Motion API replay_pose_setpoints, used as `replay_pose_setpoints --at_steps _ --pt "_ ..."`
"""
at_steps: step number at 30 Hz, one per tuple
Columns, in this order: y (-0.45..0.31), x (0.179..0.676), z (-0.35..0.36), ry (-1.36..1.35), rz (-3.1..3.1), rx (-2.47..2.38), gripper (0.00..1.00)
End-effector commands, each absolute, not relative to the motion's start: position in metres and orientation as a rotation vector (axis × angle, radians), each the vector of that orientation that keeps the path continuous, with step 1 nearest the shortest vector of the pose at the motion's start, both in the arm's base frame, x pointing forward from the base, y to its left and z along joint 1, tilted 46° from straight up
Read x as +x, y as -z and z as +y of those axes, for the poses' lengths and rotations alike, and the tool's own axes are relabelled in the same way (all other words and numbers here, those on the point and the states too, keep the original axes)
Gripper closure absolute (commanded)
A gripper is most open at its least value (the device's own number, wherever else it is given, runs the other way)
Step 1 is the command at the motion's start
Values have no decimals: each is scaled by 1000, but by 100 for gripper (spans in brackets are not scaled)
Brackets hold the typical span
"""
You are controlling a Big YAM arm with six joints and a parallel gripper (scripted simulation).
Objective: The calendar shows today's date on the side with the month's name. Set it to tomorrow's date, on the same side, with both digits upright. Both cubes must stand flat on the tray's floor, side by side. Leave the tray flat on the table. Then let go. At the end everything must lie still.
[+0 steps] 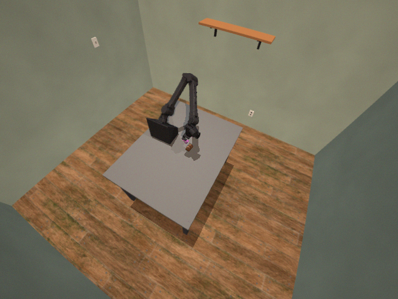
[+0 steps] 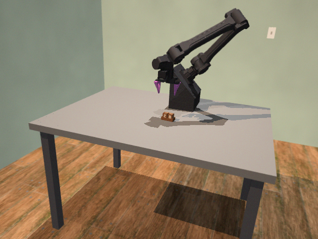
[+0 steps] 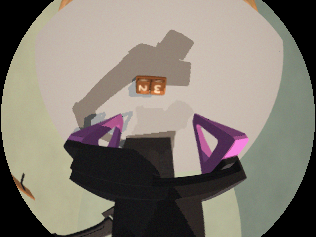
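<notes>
I hung over the calendar [image 2: 168, 116], near the arm's base [image 2: 191, 104], my gripper [image 2: 166, 88] spread wide and empty. Approach step, I judged; next I needed to descend onto the right cube [image 2: 171, 117].

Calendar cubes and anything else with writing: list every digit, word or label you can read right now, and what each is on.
"2": left cube of the calendar, exterior view.
"8", likely: right cube; small, could be another rounded digit.
Month's name on the tray: too small to read.
Wrist view: both cubes show pale marks, too blurred to read.
Wall plates, arm, open fingers: no text visible.
</notes>
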State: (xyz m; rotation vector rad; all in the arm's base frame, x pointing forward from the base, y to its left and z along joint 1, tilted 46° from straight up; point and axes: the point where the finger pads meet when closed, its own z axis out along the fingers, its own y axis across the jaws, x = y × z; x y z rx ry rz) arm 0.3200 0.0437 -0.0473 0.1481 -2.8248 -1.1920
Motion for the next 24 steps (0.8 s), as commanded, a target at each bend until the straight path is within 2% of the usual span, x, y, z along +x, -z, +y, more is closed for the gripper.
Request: replay_pose_setpoints --at_steps 1,24 --pt "54 319 52 1225 -2860 432 0" --pt "72 316 72 1262 -2771 1545 0"
